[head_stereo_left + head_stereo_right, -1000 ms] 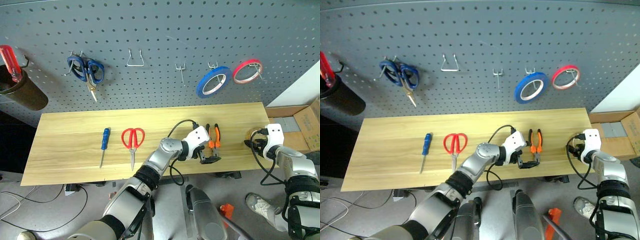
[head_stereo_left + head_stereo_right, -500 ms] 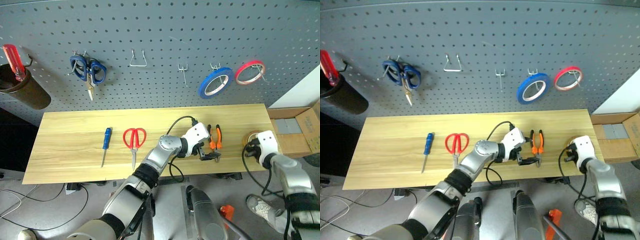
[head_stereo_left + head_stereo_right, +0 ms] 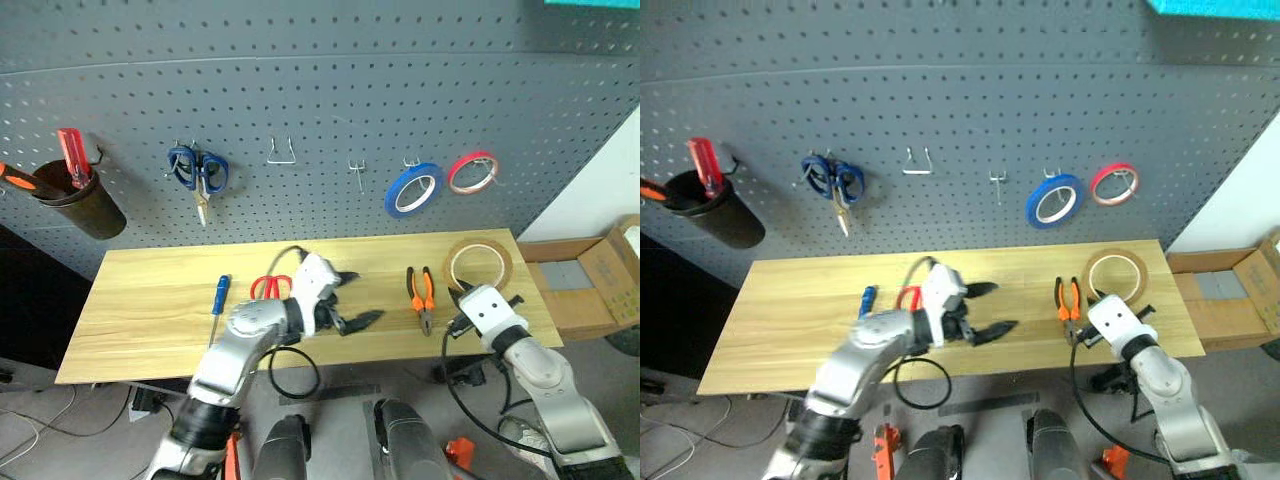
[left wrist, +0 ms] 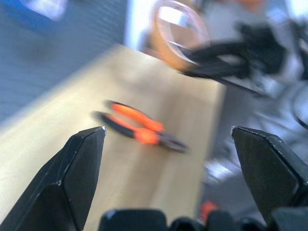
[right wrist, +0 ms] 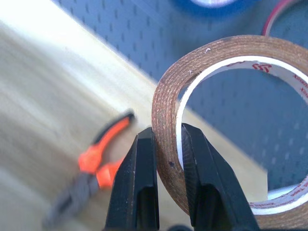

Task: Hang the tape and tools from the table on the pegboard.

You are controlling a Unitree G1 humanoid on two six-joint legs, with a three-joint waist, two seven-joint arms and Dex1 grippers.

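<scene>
Tape (image 5: 231,120) clamped by rim between fingers of right tool (image 5: 168,144), held upright above right end of table (image 3: 150,300), below pegboard (image 3: 300,100); keep ring upright, thread hole over free hook (image 3: 355,172); left tool (image 4: 168,139) fingers wide apart, empty; pliers (image 3: 420,290) flat on table between tools; right wrist view shows pinch on rim, head views show hooks and red scissors (image 3: 265,288) behind left tool

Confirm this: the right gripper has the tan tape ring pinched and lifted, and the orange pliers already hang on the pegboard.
Wrong on the pliers: in the left eye view they lie on the table. The right gripper does pinch the tape ring, lifted.
</scene>
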